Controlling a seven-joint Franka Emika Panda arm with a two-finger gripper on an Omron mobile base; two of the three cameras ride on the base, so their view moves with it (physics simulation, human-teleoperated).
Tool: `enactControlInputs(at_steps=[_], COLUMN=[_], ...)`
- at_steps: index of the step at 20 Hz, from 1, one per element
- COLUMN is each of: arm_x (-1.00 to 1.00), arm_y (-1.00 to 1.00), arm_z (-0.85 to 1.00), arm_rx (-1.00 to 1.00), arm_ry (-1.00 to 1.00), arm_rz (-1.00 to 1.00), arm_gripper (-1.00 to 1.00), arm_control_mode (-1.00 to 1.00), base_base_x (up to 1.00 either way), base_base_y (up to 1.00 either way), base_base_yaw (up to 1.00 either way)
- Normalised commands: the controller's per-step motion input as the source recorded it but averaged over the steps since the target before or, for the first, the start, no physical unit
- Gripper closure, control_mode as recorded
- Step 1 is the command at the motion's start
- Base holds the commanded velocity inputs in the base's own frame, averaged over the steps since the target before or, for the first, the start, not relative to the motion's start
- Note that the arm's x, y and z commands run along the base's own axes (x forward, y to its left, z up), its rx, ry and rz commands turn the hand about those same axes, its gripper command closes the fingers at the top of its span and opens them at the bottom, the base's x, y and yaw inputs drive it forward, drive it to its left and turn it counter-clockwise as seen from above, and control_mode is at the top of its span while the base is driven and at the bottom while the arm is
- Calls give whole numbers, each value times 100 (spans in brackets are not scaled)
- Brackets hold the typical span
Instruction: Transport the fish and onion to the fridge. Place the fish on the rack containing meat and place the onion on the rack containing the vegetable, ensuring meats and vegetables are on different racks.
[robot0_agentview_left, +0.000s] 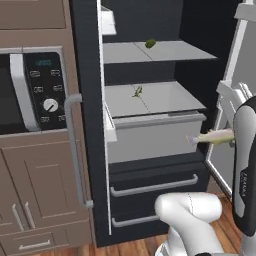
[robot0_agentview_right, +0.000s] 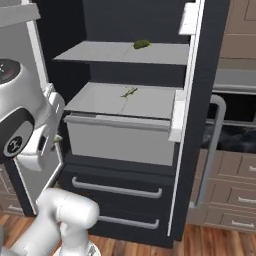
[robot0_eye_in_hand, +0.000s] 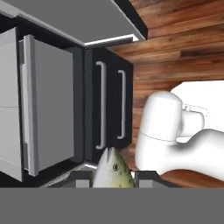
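The fridge stands open in front of me, with pale grey shelves inside. My gripper is shut on the fish, whose head pokes out between the fingertips. In the left base view the pale fish sticks out leftward from behind my forearm, level with the grey drawer front and just to its right. A small olive-green vegetable lies on the upper shelf. A thin green item lies on the middle shelf; I cannot tell what it is. The onion is out of view.
The fridge's white-edged door stands open at the right, close to my arm. Two black drawers with grey handles sit under the grey drawer. A built-in oven with a dial and brown cabinets are to the left. The floor is wood.
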Motion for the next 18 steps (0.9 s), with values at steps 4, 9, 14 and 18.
enactControlInputs(at_steps=[4, 9, 14, 18], arm_x=[0, 0, 0, 0], arm_y=[0, 0, 0, 0], arm_z=[0, 0, 0, 0], arm_rx=[0, 0, 0, 0], arm_ry=[0, 0, 0, 0], arm_rz=[0, 0, 0, 0], arm_gripper=[100, 100, 100, 100], arm_control_mode=[100, 100, 100, 100], base_base_x=[96, 98, 100, 100], base_base_y=[-26, -34, -6, 0], base_base_yaw=[0, 1, 0, 0])
